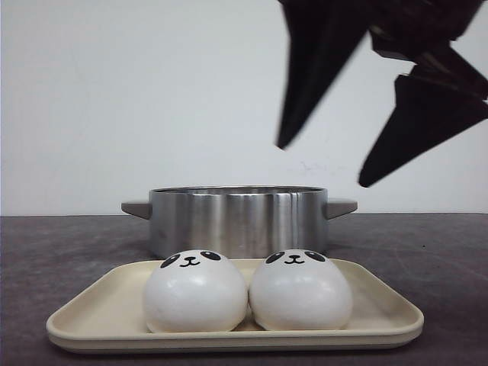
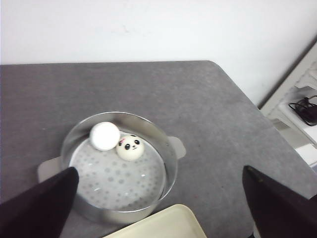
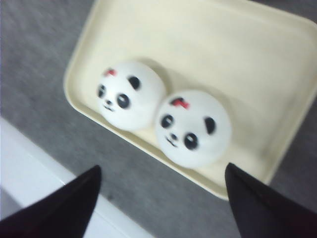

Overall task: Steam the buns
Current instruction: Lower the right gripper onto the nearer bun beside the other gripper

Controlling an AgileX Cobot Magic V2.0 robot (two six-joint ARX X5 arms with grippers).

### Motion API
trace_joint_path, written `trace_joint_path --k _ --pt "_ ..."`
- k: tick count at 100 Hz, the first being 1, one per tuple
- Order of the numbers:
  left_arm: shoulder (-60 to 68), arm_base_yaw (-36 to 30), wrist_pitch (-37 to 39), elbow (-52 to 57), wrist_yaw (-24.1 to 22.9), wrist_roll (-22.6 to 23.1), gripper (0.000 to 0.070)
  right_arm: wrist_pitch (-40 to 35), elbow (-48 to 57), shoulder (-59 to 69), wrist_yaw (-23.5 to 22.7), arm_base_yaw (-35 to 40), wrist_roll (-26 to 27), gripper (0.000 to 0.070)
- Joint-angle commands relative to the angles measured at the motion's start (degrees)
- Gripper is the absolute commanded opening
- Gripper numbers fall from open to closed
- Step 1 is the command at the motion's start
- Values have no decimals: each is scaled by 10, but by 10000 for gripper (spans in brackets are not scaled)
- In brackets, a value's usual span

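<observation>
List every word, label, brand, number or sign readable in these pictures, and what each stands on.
None can be read.
The steamer pot, cream tray and grey table bear no lettering.
The panda buns carry only painted faces and red bows.

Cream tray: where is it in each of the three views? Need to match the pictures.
Front view: the cream tray lies across the bottom, in front of the steel pot, with two buns on it.
Left wrist view: only one corner shows at the bottom edge, next to the pot.
Right wrist view: the tray fills most of the frame, carrying the two buns.
Shared landmark: the grey tabletop.
</observation>
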Motion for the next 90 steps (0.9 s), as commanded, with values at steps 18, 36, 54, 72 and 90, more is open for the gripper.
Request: trace_joint_path --k 18,36,54,72,90 --pt "-9 -6 2 10 -9 5 625 29 5 84 20 9 27 534" --pt "-10 -6 -12 10 -9 5 625 77 5 154 24 8 40 532" --pt "-10 -6 -26 10 -11 5 625 87 5 210 24 8 48 469" --pt "-10 -6 -27 10 -11 5 625 87 5 226 38 11 48 234" --pt "-10 -6 -27 10 -11 9 625 90 8 213 50 14 46 4"
